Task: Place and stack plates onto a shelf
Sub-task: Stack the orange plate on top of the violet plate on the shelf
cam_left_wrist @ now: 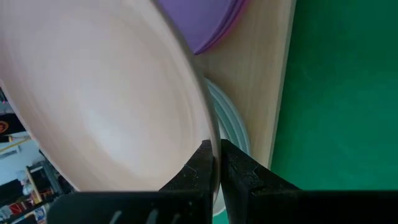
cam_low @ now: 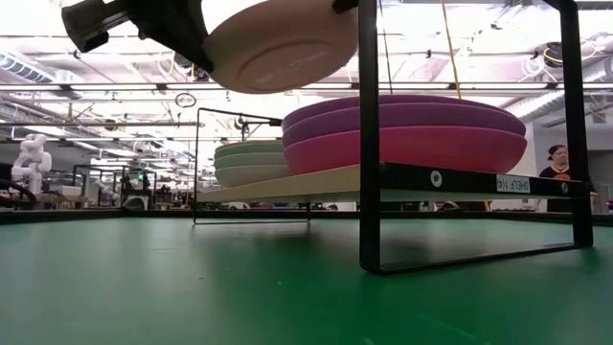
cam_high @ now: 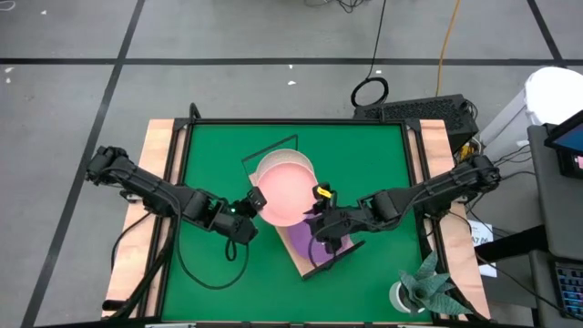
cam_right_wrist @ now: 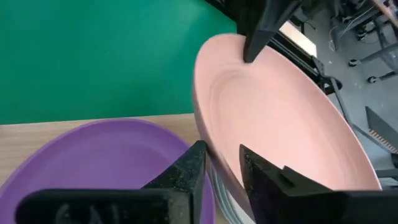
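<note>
A salmon pink plate point(cam_high: 284, 189) hangs in the air over the far half of the wooden shelf point(cam_high: 306, 258), between my two grippers. My left gripper point(cam_high: 255, 200) is shut on its left rim and my right gripper point(cam_high: 319, 195) is closing on its right rim. In the low view the pink plate point(cam_low: 283, 43) is well above the stacks. A purple and magenta stack point(cam_low: 402, 134) rests flat on the shelf's near half, and a mint green stack point(cam_low: 249, 163) on its far half, under the pink plate. My left gripper pinches the pink plate's rim point(cam_left_wrist: 208, 134) between its two fingers, one finger on the inner face and one on the underside, coming at a slant from the table's left. The plate is lifted clear. My right gripper has the opposite rim point(cam_right_wrist: 208, 140) between its two closing fingers, coming from the table's right. The plate is tilted in the hold, above the purple plate point(cam_right_wrist: 93, 162).
The shelf's black wire frame point(cam_low: 369, 134) stands up at both ends of the board. A potted plant point(cam_high: 428, 292) sits at the table's near right corner. Green mat point(cam_high: 219, 146) lies bare left of the shelf. A person point(cam_low: 556, 163) is in the room behind.
</note>
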Motion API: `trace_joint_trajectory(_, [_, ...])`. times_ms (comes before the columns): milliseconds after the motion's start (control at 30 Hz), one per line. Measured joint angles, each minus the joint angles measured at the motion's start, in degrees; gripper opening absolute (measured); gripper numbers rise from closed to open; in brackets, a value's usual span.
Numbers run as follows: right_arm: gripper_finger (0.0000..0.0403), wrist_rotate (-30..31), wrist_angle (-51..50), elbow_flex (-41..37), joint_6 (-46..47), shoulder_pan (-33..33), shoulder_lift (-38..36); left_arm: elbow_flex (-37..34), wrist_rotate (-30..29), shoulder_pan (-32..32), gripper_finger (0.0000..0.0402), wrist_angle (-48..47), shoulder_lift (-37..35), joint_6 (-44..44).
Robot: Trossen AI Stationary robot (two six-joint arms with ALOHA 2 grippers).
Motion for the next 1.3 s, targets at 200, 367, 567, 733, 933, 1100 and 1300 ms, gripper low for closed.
trace_joint_trajectory(200, [0.0041,-2.01,-1.85,0.00,-0.58,-0.51,0.02,0.00,0.03,0.00,0.0015,0.18,0.00,0.48])
trace_joint_trajectory(367, [0.0035,-3.12,-1.94,-0.75,-3.14,-0.81,1.01,-0.08,0.46,0.02,0.0015,0.14,0.02,1.16])
trace_joint_trajectory(567, [0.0067,-2.95,0.47,-2.21,-7.49,-0.88,1.95,-0.11,1.96,0.00,0.0015,0.79,0.04,1.66])
trace_joint_trajectory(733, [0.0047,-3.26,0.76,-2.31,-8.08,-0.86,1.75,-0.11,1.92,0.00,0.0015,1.00,0.00,1.60])
trace_joint_trajectory(933, [0.0007,-4.55,0.14,-2.38,-9.92,-0.75,1.79,-0.09,1.89,0.05,0.0018,2.66,0.00,2.19])
trace_joint_trajectory(1100, [0.0004,-4.09,-0.62,-2.40,-9.09,-0.62,1.56,-0.13,-2.41,0.03,0.0053,8.33,-0.02,-1.73])
trace_joint_trajectory(1300, [0.0002,-1.72,0.11,-2.36,-8.39,-0.99,1.66,-0.02,-2.43,-0.07,0.0133,13.99,-0.11,-3.73])
